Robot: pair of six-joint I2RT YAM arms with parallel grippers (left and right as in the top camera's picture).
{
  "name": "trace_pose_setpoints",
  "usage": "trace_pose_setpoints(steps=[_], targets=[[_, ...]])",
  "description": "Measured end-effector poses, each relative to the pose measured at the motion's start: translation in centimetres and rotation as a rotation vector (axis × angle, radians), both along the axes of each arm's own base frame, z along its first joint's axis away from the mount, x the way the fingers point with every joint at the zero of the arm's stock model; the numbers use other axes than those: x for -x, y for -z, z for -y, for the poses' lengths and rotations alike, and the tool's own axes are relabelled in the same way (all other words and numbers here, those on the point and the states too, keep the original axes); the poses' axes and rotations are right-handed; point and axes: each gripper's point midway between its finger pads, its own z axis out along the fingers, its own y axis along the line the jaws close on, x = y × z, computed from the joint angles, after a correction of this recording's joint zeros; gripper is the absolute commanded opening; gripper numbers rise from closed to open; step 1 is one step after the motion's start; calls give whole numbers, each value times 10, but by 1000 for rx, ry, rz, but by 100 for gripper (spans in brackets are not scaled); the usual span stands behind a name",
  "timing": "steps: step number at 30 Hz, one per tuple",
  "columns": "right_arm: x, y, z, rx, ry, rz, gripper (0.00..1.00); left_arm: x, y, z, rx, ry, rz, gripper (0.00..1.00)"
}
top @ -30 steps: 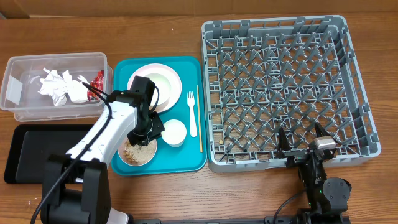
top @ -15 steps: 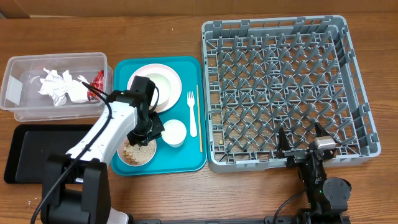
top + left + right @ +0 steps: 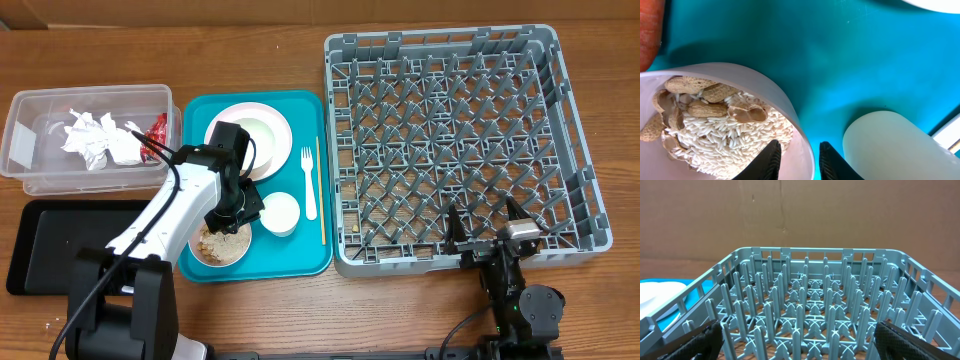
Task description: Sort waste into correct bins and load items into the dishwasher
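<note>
A white bowl (image 3: 222, 245) of rice grains (image 3: 725, 132) and beige peanut-shell scraps (image 3: 700, 102) sits at the front of the teal serving tray (image 3: 305, 255). My left gripper (image 3: 240, 212) straddles the bowl's right rim (image 3: 799, 150), one finger on the rice and one outside, with narrow gaps on both sides. A small white cup (image 3: 280, 213) stands just right of it. An orange carrot (image 3: 650, 30) shows at the top left. The plate (image 3: 250, 130), fork (image 3: 308, 180) and wooden stick (image 3: 321, 190) lie on the tray. My right gripper (image 3: 484, 232) stands open at the grey dishwasher rack's (image 3: 450, 140) front edge.
The clear tub (image 3: 20, 170) at the left holds crumpled napkins (image 3: 95, 140) and a red wrapper (image 3: 157, 130). A black tray (image 3: 60, 245) lies in front of it. The rack's upright pegs (image 3: 810, 300) fill the right wrist view.
</note>
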Motion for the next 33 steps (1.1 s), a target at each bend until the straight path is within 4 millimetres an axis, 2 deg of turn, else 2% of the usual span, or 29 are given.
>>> trace_pose_setpoints(steps=[13, 17, 25, 29, 33], targets=[[0, 0, 0, 0, 0, 0, 100, -1, 3, 0, 2, 0, 10, 32], [0, 0, 0, 0, 0, 0, 100, -2, 3, 0, 2, 0, 13, 25], [0, 0, 0, 0, 0, 0, 100, 0, 5, 0, 1, 0, 8, 24], [0, 0, 0, 0, 0, 0, 100, 5, 12, -1, 0, 0, 2, 15], [0, 0, 0, 0, 0, 0, 100, 4, 13, -1, 1, 0, 6, 15]])
